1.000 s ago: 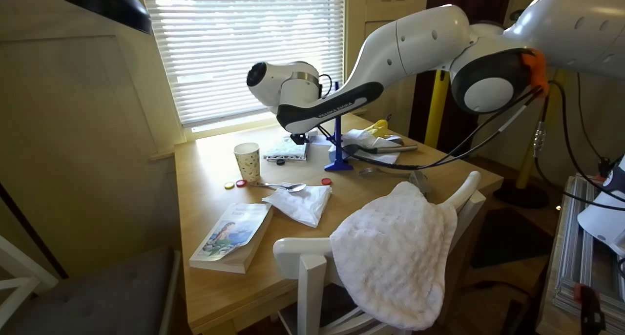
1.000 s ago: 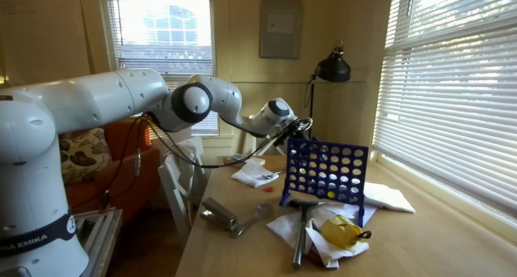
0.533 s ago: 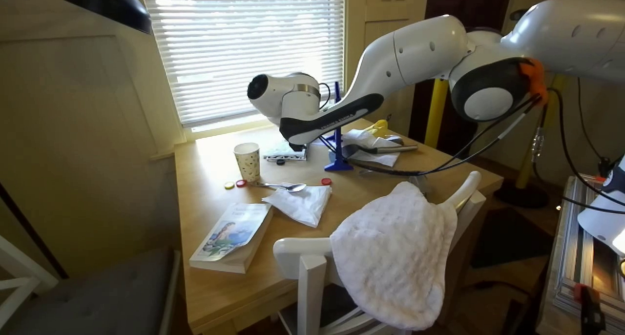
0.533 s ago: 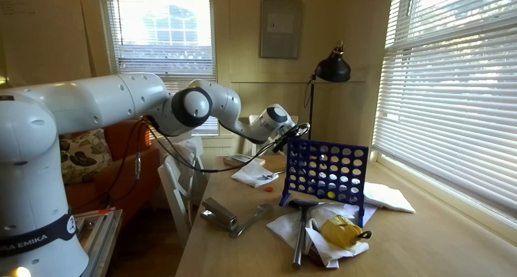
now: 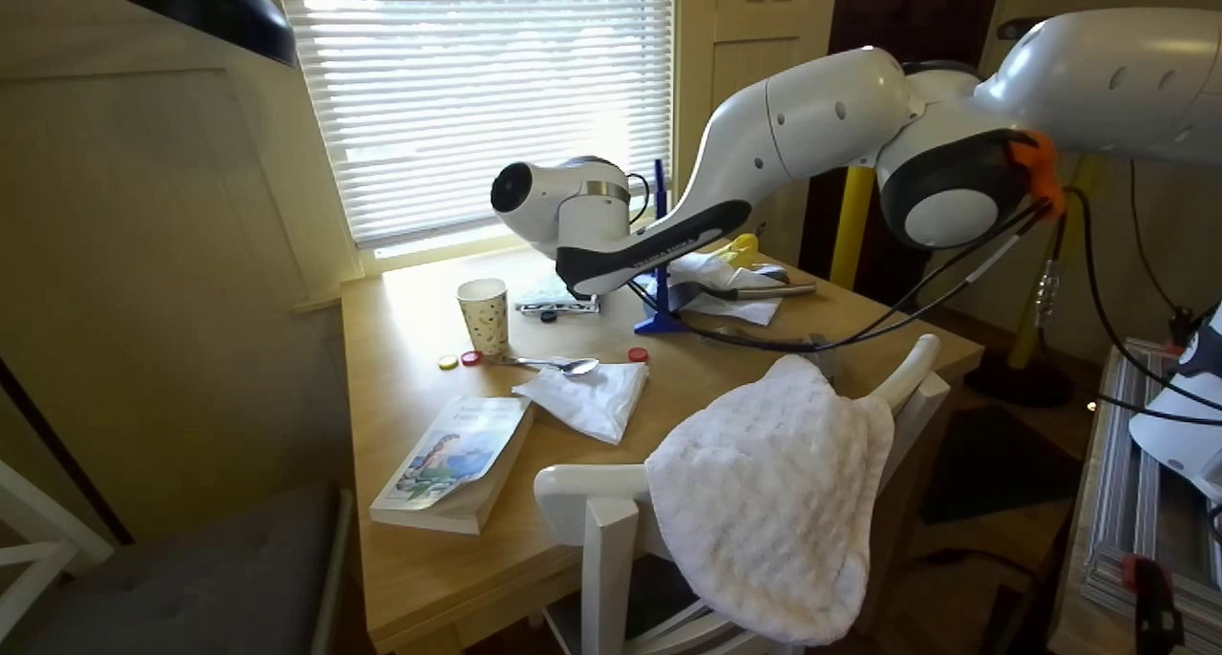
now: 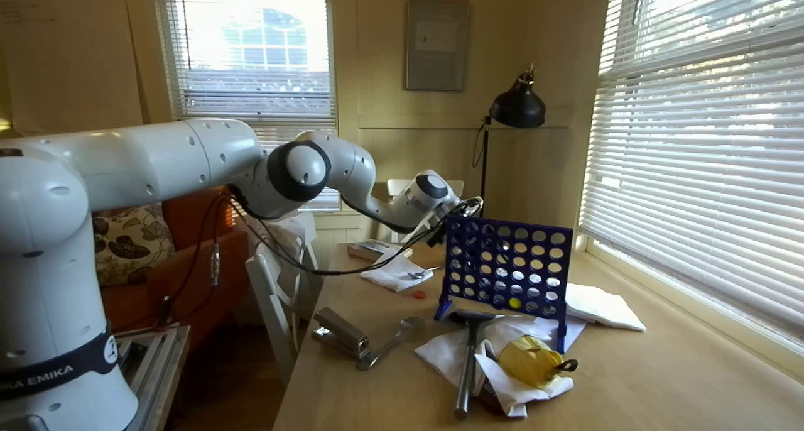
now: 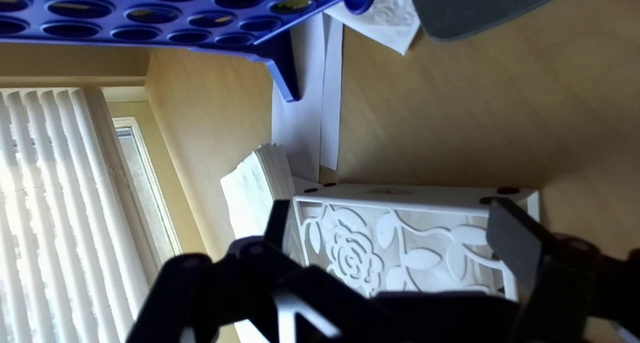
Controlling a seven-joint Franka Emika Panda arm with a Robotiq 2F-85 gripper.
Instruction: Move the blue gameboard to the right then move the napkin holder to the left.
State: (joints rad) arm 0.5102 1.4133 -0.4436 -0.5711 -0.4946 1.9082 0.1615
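while claw (image 7: 392,213) gapes, napkin holder (image 7: 352,259) sits dir. in frt

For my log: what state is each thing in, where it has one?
Black two-finger gripper: open
White openwork floral napkin holder: lying on its side
Dark blue plastic grid gameboard: upright
Cream speckled paper cup: upright
Thick pale paperback book: closed, lying flat
White textured cloth: draped over white wooden chair
White slatted window blind: lowered
Black dome lamp: lit or unlit, unclear
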